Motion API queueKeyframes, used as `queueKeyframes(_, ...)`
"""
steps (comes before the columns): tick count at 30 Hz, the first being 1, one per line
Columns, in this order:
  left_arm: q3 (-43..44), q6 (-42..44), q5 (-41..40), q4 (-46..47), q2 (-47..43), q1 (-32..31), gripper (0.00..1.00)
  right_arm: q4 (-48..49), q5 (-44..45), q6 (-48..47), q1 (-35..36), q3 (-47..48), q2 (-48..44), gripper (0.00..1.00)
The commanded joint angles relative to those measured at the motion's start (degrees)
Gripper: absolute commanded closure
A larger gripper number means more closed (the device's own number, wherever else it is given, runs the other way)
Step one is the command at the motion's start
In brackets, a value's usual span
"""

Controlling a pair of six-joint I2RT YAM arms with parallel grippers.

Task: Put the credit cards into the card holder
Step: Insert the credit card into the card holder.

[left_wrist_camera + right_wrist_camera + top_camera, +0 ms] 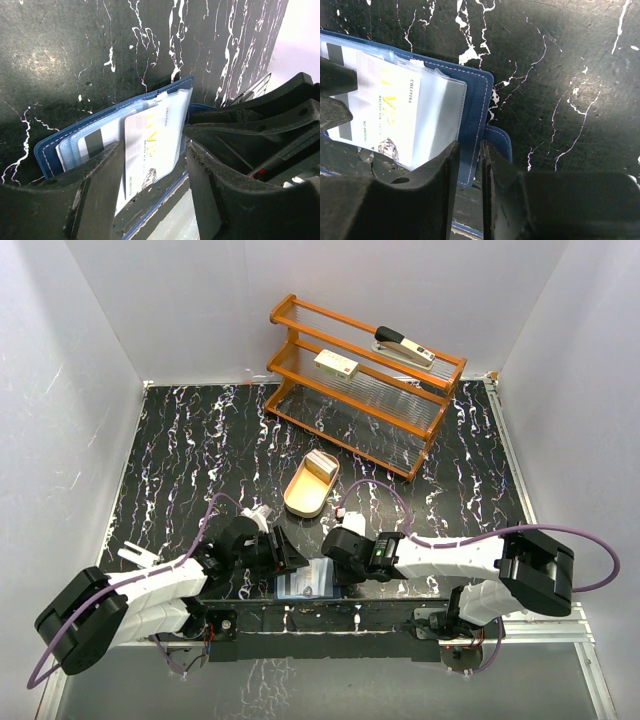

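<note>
- The card holder (476,100) lies open at the near edge of the surface (200,450), between the 2 arms. It has a navy cover with pale stitching, a rounded snap tab (500,142) and glossy, clear pale-blue pockets.
- 1 credit card (395,110) sits under a clear pocket with one end sticking out. It is thin and pale, with a dark stripe and yellow print.
- The left hand (156,145) is open. Its 2 black, rough-edged fingers stand one on each side of that card, and I cannot tell whether they touch it.
- The right hand (470,147) is almost closed, pinching the holder's stitched blue edge just beside the tab.
- Farther in, near the middle of the surface, lies a tan oval wooden tray (303,498). More pale cards (321,468) rest at its far end.
- The surface itself is flat and black, streaked with white marble-like veins and lightly scuffed.
- At the back stands a tiered orange wooden rack (445,405) with ribbed see-through shelves.
- A black and cream stapler (405,347) lies on the rack's top tier. A cream box (337,364) lies on the tier below.
- Plain white walls (60,390) close in 3 sides.
</note>
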Motion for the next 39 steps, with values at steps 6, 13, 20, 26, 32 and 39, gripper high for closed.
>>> queueKeyframes(6, -1.1, -1.8, 0.0, 1.5, 2.2, -1.1, 0.52, 8.8, -0.9, 2.0, 0.4, -3.2, 0.3, 0.82)
queueKeyframes(13, 0.6, -3.4, 0.7, 4.8, 5.1, -1.9, 0.55, 10.4, -1.6, 2.9, 0.4, -3.9, -0.6, 0.83)
queueKeyframes(20, 1.1, -5.5, -0.6, 3.5, 3.5, -2.2, 0.55, 7.9, -0.1, 2.7, 0.4, -3.3, -2.5, 0.83)
queueKeyframes(26, 4.3, -3.1, -4.0, -9.4, -2.7, -2.3, 0.49, 4.8, 2.2, 4.1, 0.4, -2.7, -5.1, 0.83)
queueKeyframes(32, 5.5, -1.5, -4.2, -18.0, -6.5, -2.3, 0.43, 4.8, 2.3, 4.2, 0.4, -3.4, -5.1, 0.83)
queueKeyframes(39, 3.2, -3.0, -0.7, -12.7, -4.5, -2.3, 0.37, 7.5, 0.3, 4.9, 0.4, -3.8, -2.4, 0.84)
